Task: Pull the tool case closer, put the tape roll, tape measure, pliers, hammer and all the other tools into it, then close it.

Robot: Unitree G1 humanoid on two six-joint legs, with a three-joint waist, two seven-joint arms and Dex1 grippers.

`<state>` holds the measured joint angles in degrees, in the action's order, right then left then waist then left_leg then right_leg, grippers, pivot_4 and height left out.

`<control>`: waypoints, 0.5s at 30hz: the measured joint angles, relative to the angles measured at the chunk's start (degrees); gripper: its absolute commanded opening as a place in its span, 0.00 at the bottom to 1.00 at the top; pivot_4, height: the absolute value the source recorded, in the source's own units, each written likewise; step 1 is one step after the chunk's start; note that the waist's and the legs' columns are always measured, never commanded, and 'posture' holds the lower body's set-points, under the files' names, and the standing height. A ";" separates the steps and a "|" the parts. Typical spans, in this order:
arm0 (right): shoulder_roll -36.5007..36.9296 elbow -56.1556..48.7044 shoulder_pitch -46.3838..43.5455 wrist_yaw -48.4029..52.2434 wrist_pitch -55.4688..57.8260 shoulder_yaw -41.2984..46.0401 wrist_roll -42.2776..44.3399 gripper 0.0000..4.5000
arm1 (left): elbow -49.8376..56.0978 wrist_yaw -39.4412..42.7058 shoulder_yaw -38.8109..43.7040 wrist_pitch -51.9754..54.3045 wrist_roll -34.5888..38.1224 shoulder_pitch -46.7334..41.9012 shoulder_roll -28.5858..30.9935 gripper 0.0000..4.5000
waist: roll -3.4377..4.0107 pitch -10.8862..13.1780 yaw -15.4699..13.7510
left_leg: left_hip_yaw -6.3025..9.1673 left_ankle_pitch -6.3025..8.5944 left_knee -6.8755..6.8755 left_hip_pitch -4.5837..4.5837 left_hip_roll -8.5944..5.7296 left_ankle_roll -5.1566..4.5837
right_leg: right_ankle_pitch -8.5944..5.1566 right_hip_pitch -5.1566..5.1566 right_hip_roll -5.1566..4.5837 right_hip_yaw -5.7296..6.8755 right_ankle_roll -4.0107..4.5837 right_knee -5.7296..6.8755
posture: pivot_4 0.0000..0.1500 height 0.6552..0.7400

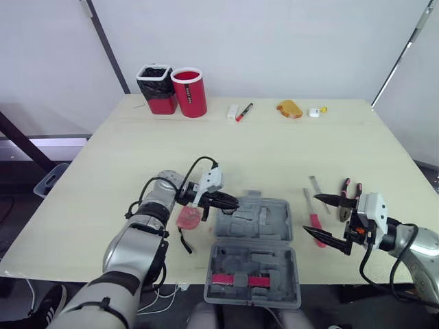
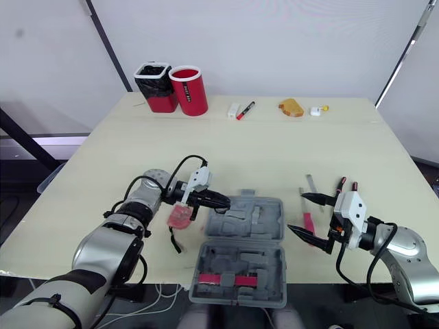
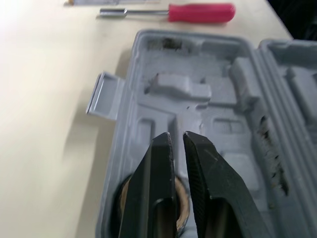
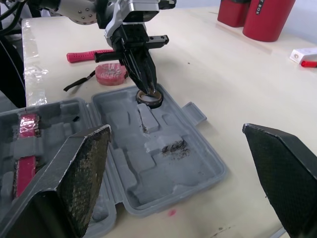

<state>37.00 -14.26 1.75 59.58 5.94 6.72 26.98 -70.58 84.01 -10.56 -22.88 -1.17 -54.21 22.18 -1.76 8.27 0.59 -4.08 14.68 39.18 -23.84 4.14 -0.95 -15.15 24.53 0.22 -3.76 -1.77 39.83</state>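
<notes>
The grey tool case [image 1: 264, 229] lies open near the table's front edge, and a red tool [image 1: 240, 279] rests in its near half. My left gripper [image 4: 150, 90] reaches over the far half's left end, shut on the tape roll [image 4: 149, 98], which sits down in a corner recess [image 3: 148, 206]. A red tape measure [image 1: 188, 218] with a black strap lies just left of the case. My right gripper [image 1: 322, 216] hangs wide open right of the case, above a red screwdriver [image 1: 315, 226]. Red-handled pliers [image 1: 347, 195] and a flat metal blade [image 1: 317, 185] lie beside it.
Along the far edge stand a black-lined bin [image 1: 156, 89] and a red cup [image 1: 190, 92], with a marker [image 1: 244, 112], a white block [image 1: 232, 112], an orange item [image 1: 289, 109] and a small white piece [image 1: 315, 111]. A red-handled tool [image 4: 89, 55] lies beyond the tape measure.
</notes>
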 measured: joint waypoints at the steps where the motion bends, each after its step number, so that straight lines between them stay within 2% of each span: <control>1: 0.00 0.00 0.00 -0.01 0.00 0.00 0.00 1.00 | -0.03 -0.11 0.02 -0.07 -0.08 0.00 0.00 0.11 | 0.00 0.00 0.00 | 0.00 0.00 0.00 0.00 0.00 0.00 | 0.00 0.00 0.00 0.00 0.00 0.00 | 1.00 1.00; 15: -0.24 -0.05 -0.46 -0.95 0.00 -0.05 -0.02 1.00 | -1.93 -5.12 1.14 -1.87 -2.34 0.64 0.06 0.11 | 0.00 0.00 0.05 | 0.00 0.00 0.00 0.00 0.00 0.00 | 0.00 0.00 0.00 0.00 0.00 0.00 | 1.00 1.00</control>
<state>36.76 -14.31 1.29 58.63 5.94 6.67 26.96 -72.51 78.89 -9.42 -24.75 -3.51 -53.57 22.24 -1.76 8.27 0.64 -4.08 14.68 39.17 -23.83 4.14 -0.94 -15.15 24.53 0.22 -3.76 -1.77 39.83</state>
